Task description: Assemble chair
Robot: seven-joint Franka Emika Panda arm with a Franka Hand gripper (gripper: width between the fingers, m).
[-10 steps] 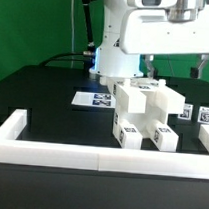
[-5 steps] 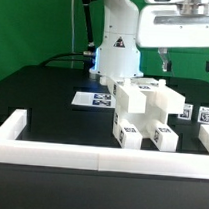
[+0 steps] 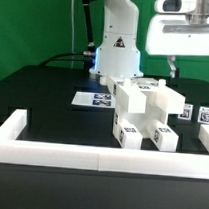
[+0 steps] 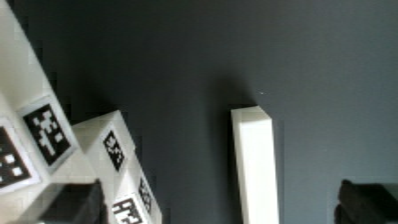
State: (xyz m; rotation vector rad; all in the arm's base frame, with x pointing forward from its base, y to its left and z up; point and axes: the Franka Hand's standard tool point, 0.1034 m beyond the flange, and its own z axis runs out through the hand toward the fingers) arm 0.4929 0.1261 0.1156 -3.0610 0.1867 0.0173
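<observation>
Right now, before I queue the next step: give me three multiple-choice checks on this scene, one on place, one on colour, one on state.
1. Where is the tool relative to the chair pieces?
A) down among them
B) raised above them, toward the exterior view's right
C) touching their tops

2. What colour is the table?
A) black
B) brown
C) blue

3. What state is the tool in?
A) shut on a chair piece
B) shut, empty
C) open, empty

Answers:
1 B: its finger hangs well above the pieces.
2 A: the surface around the pieces is black.
3 C: the wrist view shows both fingers apart with nothing gripped between them.
</observation>
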